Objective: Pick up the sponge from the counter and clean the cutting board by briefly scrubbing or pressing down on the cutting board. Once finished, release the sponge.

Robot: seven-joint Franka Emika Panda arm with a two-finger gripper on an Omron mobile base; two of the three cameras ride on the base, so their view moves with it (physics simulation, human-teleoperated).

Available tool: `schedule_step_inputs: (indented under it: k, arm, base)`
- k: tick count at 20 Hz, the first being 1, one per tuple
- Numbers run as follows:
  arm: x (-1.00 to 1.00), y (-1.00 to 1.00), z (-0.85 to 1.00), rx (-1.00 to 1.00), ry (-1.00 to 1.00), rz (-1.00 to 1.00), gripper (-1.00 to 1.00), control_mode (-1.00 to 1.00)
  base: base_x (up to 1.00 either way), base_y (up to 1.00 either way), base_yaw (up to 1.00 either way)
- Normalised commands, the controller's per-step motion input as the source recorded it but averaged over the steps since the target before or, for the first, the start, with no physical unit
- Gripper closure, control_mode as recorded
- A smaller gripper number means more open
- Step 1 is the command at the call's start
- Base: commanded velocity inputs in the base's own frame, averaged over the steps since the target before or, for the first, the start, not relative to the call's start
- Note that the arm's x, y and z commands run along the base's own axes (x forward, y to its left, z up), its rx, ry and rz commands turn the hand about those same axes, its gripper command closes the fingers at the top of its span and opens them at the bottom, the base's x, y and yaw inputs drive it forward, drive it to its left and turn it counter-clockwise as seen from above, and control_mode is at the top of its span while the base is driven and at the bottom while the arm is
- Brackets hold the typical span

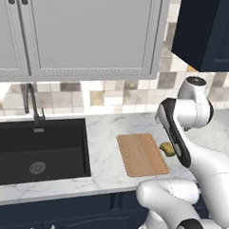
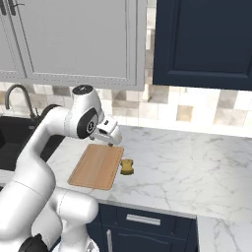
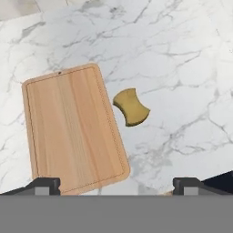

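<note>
White counter (image 3: 182, 59) held our cutting board (image 3: 73, 132), the sponge (image 3: 131, 107) just beside it; our claw (image 3: 116, 185) hung wide open, holding nothing.

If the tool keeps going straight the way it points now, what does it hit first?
Likely bare counter. In the hand view the open tool looks down with the sponge near the middle and the cutting board off to one side. The line seems to land by the sponge's edge, but depth is unclear.

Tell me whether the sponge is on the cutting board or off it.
Off. The sponge lies on the bare counter just beside the cutting board, with marble showing between them.
</note>
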Motion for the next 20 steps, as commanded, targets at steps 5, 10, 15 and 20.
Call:
schedule_step_inputs:
  k: [5, 10, 15, 20]
  arm:
    - [0.09, -0.35, -0.54, -0.01, -0.01, 0.05, -1.00, -1.00]
    - [0.23, -0.42, -0.40, 0.00, 0.00, 0.18, -1.00, -1.00]
    - [0.26, -0.30, -0.26, 0.00, 0.00, 0.22, -1.00, -1.00]
    - [0.25, -0.13, -0.28, -0.01, 0.01, 0.19, -1.00, -1.00]
  base:
    - [0.00, 0.00, 0.00]
    - [0.00, 0.00, 0.00]
    - [0.00, 0.00, 0.00]
    - [0.00, 0.00, 0.00]
